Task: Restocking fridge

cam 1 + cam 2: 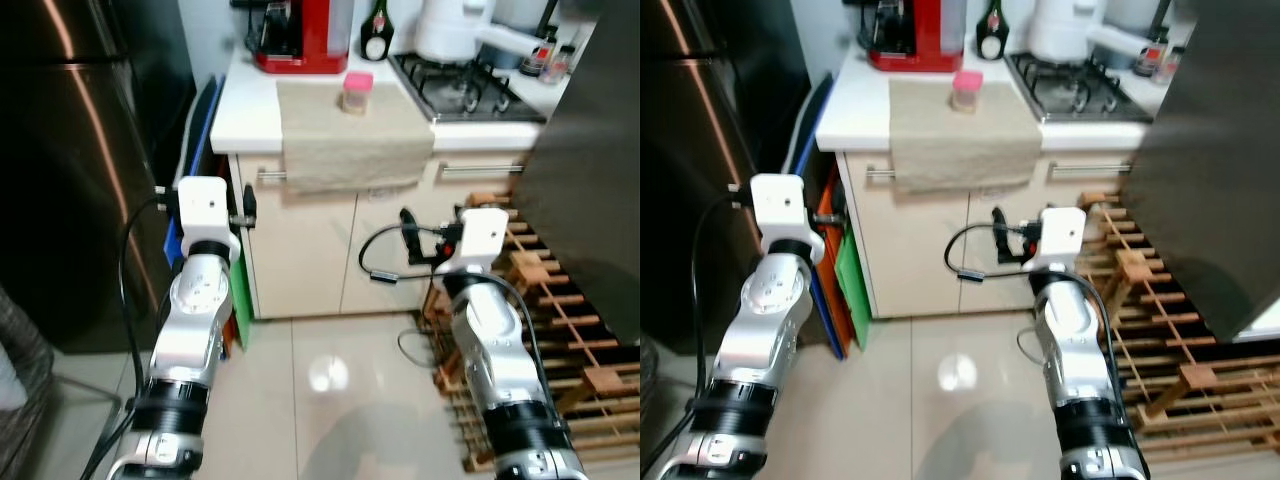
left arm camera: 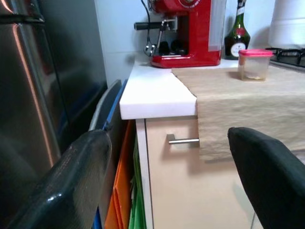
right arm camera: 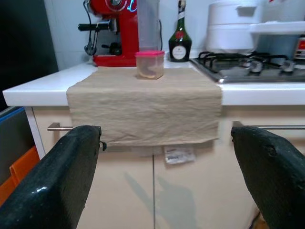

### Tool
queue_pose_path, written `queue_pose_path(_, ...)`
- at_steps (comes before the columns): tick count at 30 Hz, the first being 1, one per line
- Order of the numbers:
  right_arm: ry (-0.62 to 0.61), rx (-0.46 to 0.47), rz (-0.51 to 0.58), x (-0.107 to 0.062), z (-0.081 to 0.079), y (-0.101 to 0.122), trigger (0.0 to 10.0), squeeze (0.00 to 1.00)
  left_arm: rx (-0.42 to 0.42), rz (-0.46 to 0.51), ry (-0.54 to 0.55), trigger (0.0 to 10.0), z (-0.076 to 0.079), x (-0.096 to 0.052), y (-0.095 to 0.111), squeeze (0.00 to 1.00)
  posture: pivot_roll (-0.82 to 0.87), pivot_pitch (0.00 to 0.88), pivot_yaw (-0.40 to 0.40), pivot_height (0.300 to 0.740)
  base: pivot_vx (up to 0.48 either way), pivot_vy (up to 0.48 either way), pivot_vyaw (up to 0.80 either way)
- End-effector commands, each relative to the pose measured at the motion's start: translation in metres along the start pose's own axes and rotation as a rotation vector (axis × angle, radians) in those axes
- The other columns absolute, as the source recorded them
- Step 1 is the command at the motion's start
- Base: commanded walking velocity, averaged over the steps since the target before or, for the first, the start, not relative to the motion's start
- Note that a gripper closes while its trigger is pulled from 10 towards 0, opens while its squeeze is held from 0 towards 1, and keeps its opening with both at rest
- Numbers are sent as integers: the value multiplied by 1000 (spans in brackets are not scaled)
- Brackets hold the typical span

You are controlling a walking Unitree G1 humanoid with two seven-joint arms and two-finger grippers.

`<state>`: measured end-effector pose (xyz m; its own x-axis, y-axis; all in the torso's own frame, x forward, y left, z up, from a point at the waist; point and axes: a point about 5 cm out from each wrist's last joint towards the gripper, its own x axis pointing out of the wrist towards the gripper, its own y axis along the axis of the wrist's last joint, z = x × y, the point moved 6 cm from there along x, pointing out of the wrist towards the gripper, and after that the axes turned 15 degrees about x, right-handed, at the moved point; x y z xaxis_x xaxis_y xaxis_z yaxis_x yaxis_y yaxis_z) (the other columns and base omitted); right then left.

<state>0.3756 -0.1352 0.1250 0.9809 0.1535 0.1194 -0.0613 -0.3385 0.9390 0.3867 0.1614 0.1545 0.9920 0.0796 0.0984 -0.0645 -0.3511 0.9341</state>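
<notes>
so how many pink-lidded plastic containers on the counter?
1. A small clear plastic container with a pink lid sits on the beige cloth draped over the white counter, in front of the red coffee machine. Others may be hidden beyond the frame.

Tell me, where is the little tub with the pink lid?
The tub stands on the beige cloth on the white counter, ahead of the robot, with the red coffee machine behind it to the left and the stove to its right.
</notes>
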Motion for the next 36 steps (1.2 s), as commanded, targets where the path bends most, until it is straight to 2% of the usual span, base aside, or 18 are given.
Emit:
queue_pose_path(1,11,-8,13,4,-3,5,10000,0,3,6,-9,10000,2,1,3,0,-30,0,22,740,480,0,0)
queue_pose_path(14,14,-16,15,4,-4,6,10000,0,-1,14,13,10000,-2,2,5,0,-31,0,21,740,480,0,0)
queue_pose_path(19,47,-43,74,7,-15,23,10000,0,-3,29,32,10000,-6,2,8,0,-32,0,22,740,480,0,0)
queue_pose_path(25,68,-30,99,12,-23,34,10000,0,-15,37,35,10000,-7,3,11,0,-32,0,22,740,474,0,0)
queue_pose_path(36,7,-48,107,4,-5,39,10000,0,25,71,31,10000,-8,3,18,0,-33,0,22,740,473,0,0)
